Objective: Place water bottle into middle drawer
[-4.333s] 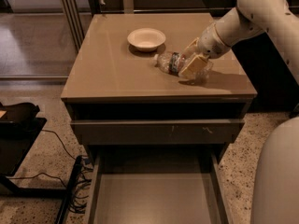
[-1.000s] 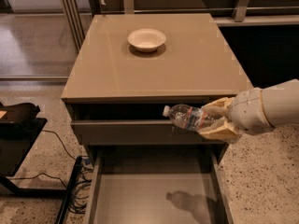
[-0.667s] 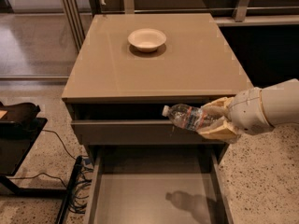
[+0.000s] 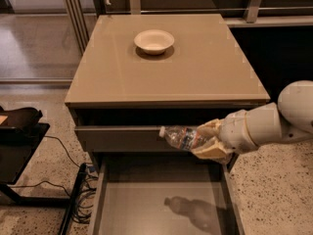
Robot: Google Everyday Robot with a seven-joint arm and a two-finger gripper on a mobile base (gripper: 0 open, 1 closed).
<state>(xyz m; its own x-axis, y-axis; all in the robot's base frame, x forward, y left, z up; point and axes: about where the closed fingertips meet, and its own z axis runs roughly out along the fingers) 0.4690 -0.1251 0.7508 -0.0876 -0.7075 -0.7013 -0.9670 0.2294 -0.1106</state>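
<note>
The water bottle [image 4: 183, 137] is a small clear crinkled bottle with a dark label band. It lies sideways in the air, cap pointing left. My gripper [image 4: 209, 142] is shut on its base end and holds it above the open middle drawer [image 4: 142, 207], in front of the closed top drawer front. The drawer is pulled out wide, with a flat grey-brown bottom. The bottle's shadow falls on the drawer bottom. My white arm [image 4: 274, 124] reaches in from the right.
A white bowl [image 4: 154, 41] sits on the cabinet top [image 4: 205, 67] near the back. A black stand [image 4: 22, 146] and cables [image 4: 78, 192] are on the speckled floor at the left.
Compared with several seconds ago, the bottle has been lifted off the cabinet top and carried down over the open drawer. In the last second it has moved down and to the left.
</note>
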